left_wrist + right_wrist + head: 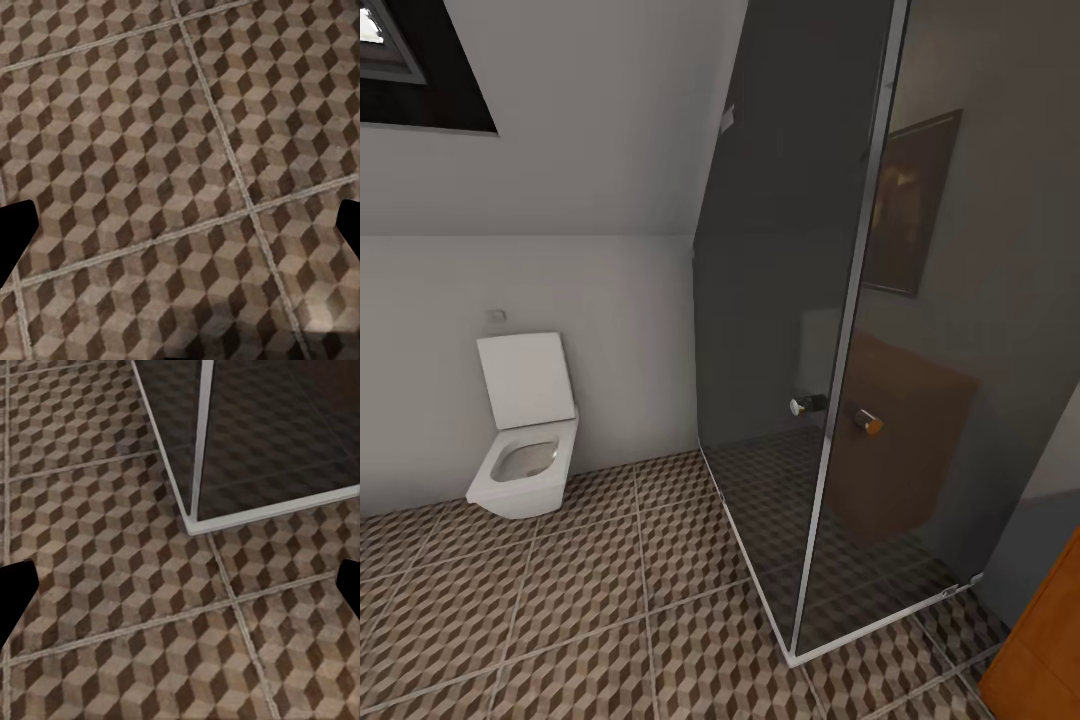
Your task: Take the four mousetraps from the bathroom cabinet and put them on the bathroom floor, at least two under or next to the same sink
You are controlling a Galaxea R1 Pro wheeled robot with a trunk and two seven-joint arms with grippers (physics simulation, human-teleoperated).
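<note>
The bathroom floor [590, 610] of cube-patterned brown and beige tiles spreads across the lower head view. An orange-brown wooden edge [1040, 650], possibly the cabinet, shows at the lower right corner. The mousetraps are out of view. In the left wrist view my left gripper [180, 232] hangs open above bare floor tiles [150, 150], its black fingertips [15, 232] at the frame's sides. My right gripper [180, 592] is open too, over tiles [112, 585] beside the shower's white base corner [193, 526]. Nothing sits between either pair of fingers.
A smoky glass shower enclosure [830, 330] with metal knobs [807, 405] fills the right half of the head view. A white toilet [525, 430] with raised lid stands against the back wall at left. A dark window [410, 60] sits at the upper left.
</note>
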